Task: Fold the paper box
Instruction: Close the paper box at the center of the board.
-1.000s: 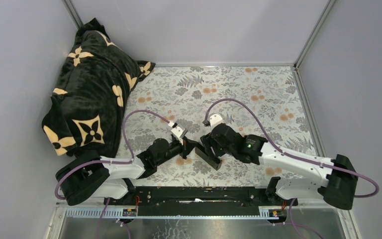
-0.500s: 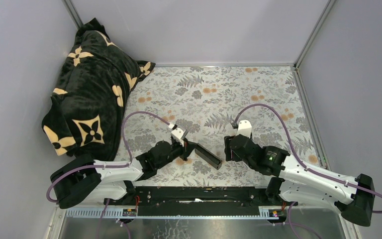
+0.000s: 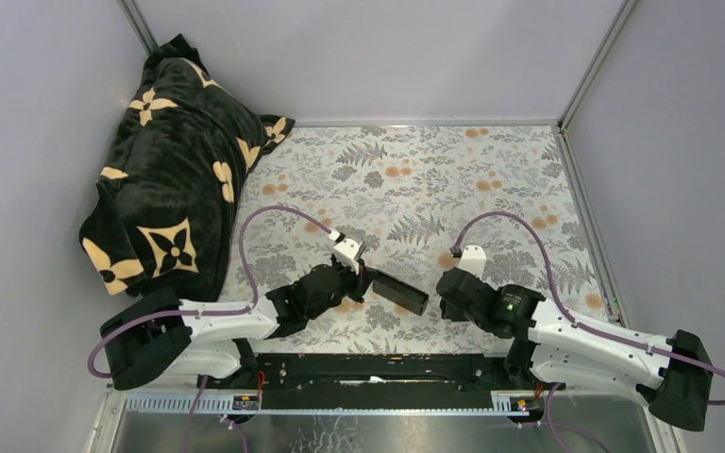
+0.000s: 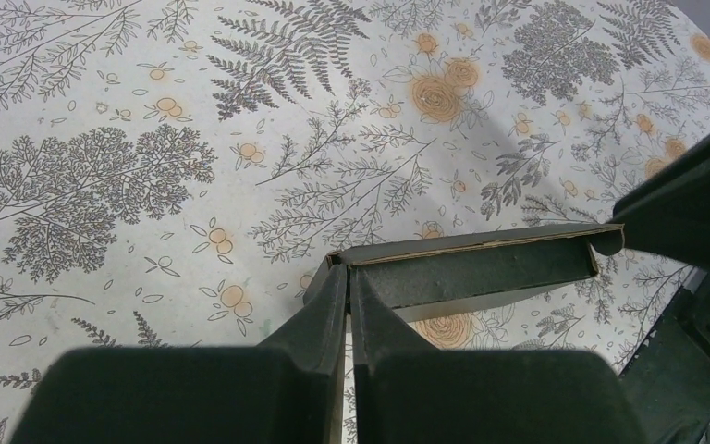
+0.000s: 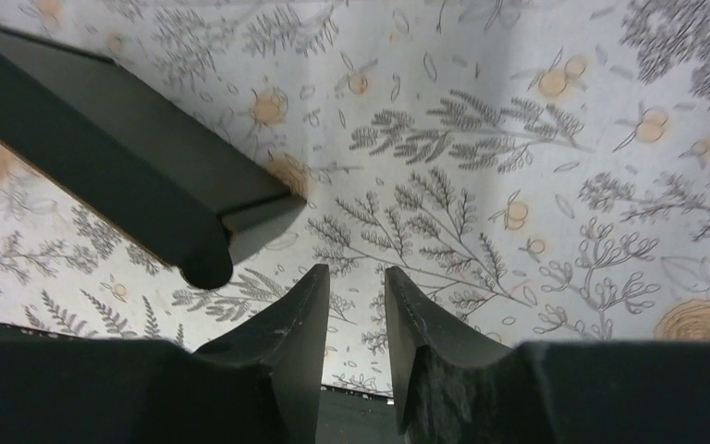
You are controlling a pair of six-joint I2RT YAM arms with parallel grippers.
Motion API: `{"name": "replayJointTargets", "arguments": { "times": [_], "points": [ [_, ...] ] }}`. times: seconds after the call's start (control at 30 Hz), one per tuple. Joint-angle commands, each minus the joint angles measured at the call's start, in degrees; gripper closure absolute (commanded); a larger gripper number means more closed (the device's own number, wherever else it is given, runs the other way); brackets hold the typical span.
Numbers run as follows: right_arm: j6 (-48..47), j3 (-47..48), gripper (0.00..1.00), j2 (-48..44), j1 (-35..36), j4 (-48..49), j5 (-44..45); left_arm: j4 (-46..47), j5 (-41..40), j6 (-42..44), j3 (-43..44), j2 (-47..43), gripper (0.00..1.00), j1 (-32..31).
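The paper box (image 3: 399, 293) is a long, flat, matte black card box held just above the floral cloth near the table's front middle. My left gripper (image 3: 366, 281) is shut on its left end; in the left wrist view the two fingers pinch a card wall at the box's corner (image 4: 348, 271) and the box (image 4: 481, 268) runs off to the right. My right gripper (image 3: 444, 288) hovers just right of the box's other end without touching it. Its jaws (image 5: 356, 273) stand a narrow gap apart with only cloth between them, the box's end (image 5: 102, 139) up to their left.
A black plush blanket with cream flowers (image 3: 175, 170) is heaped at the back left against the wall. Grey walls close in the floral cloth (image 3: 453, 179) at the left, back and right. The arms' base rail (image 3: 378, 368) runs along the near edge.
The right gripper has let go of the box, pulled back to the right and toward the near edge, and narrowed its jaws. The left gripper has barely moved, only turning the box slightly.
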Motion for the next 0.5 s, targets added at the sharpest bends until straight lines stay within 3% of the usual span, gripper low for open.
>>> {"name": "replayJointTargets", "arguments": {
  "times": [0.0, 0.47],
  "points": [
    [4.30, -2.41, 0.65, -0.93, -0.25, 3.57, -6.10, -5.00, -2.47, -0.34, 1.30, 1.69, 0.94, -0.55],
    [6.11, -4.48, 0.65, 0.91, -0.24, 11.01, -4.83, -5.51, -5.36, -1.18, 0.85, 1.26, 0.94, -1.84]
  ]
}}
